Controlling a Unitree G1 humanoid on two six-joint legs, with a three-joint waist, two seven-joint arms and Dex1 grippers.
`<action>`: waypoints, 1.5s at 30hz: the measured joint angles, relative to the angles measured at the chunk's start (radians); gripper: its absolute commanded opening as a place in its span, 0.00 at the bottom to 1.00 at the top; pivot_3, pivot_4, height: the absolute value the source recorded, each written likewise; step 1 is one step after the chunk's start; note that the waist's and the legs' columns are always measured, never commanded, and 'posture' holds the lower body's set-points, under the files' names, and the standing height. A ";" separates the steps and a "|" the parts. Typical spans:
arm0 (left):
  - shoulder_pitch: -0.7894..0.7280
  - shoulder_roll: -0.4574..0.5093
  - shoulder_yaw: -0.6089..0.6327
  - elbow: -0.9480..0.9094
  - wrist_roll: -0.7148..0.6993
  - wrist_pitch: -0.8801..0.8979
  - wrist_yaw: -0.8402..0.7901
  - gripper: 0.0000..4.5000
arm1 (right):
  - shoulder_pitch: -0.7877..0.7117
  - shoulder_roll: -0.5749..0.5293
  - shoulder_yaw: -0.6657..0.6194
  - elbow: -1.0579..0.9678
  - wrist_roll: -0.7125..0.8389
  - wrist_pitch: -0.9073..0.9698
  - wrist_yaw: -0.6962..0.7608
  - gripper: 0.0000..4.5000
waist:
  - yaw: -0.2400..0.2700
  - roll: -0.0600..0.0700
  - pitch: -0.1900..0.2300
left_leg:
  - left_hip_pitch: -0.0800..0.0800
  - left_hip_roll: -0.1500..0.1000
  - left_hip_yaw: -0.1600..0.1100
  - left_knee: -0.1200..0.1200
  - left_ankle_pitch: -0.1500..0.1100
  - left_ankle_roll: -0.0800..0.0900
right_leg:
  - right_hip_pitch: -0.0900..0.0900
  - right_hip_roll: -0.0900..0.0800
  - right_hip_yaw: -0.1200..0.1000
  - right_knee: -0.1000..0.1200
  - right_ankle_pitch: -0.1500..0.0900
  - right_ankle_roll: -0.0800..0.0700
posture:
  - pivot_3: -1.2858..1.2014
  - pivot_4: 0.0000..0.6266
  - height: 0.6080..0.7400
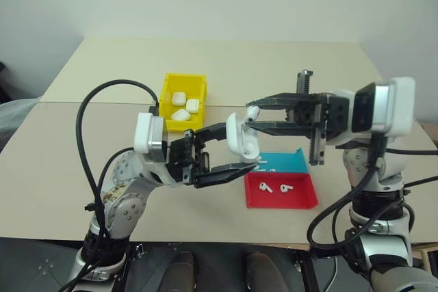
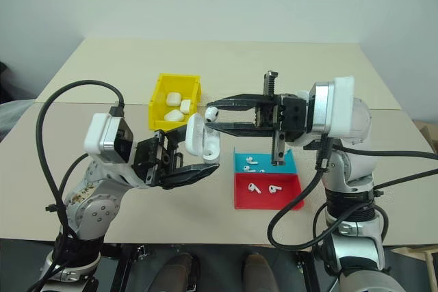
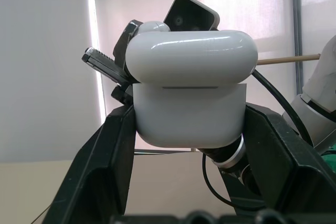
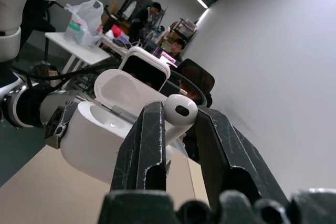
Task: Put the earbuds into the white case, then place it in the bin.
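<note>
One earbud (image 4: pixel 180 110) clamped in my right fingers (image 1: pixel 250 120), I ease it squarely into the open white case (image 1: pixel 241 135) gripped by my left fingers (image 1: pixel 236 148).

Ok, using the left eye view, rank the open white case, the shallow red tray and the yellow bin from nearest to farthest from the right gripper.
1. The glossy white hinged case, open, held in the left gripper, right beside the right gripper.
2. The shallow red plastic tray, on the table below it, toward the robot.
3. The bright yellow plastic bin, to its left, farther back.
</note>
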 measured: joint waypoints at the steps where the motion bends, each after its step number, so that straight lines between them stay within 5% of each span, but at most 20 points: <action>1: 0.002 0.000 0.000 0.000 0.000 0.000 0.000 0.62 | 0.000 -0.002 0.003 0.004 -0.003 -0.009 0.003 0.19 | 0.000 0.000 0.000 | 0.000 0.000 0.000 0.000 0.000 0.000 | 0.000 0.000 0.000 0.000 0.000 0.000 | 0.52 0.24 1.00; 4: 0.004 0.001 0.000 0.000 0.006 0.000 0.001 0.62 | 0.000 -0.016 0.010 0.008 -0.010 -0.024 0.014 0.19 | 0.000 0.000 0.000 | 0.000 0.000 0.000 0.000 0.000 0.000 | 0.000 0.000 0.000 0.000 0.000 0.000 | 0.52 0.24 1.00; 10: 0.016 0.001 -0.001 0.001 0.021 0.000 -0.001 0.62 | 0.001 -0.039 0.017 0.024 -0.011 -0.042 0.037 0.55 | 0.000 0.000 0.000 | 0.000 0.000 0.000 0.000 0.000 0.000 | 0.000 0.000 0.000 0.000 0.000 0.000 | 0.52 0.24 1.00; 22: 0.022 -0.001 0.000 0.005 0.049 -0.011 -0.010 0.62 | 0.011 -0.089 0.021 0.020 0.022 -0.016 0.050 0.55 | 0.000 0.000 0.000 | 0.000 0.000 0.000 0.000 0.000 0.000 | 0.000 0.000 0.000 0.000 0.000 0.000 | 0.52 0.24 1.00; 27: 0.091 0.072 0.061 0.093 0.130 -0.103 -0.084 0.62 | 0.013 -0.310 0.004 0.043 0.034 0.192 0.031 0.55 | 0.002 0.000 0.000 | 0.000 0.000 0.001 0.000 0.000 0.000 | 0.000 -0.001 0.000 -0.001 0.000 -0.001 | 0.52 0.24 1.00; 34: 0.269 0.172 0.111 0.213 0.254 -0.280 -0.219 0.62 | 0.024 -0.555 0.239 0.163 -0.395 0.262 0.006 0.55 | -0.003 0.000 0.000 | -0.001 0.001 0.010 -0.003 0.000 0.000 | -0.004 -0.001 0.000 -0.002 -0.001 -0.003 | 0.52 0.24 1.00; 45: 0.334 0.171 0.111 0.236 0.310 -0.377 -0.236 0.62 | -0.280 -0.349 0.572 0.364 -0.756 0.281 0.064 0.55 | -0.003 0.001 0.000 | -0.001 0.003 0.011 -0.003 0.000 0.000 | -0.005 0.000 0.000 -0.002 -0.001 -0.003 | 0.52 0.24 1.00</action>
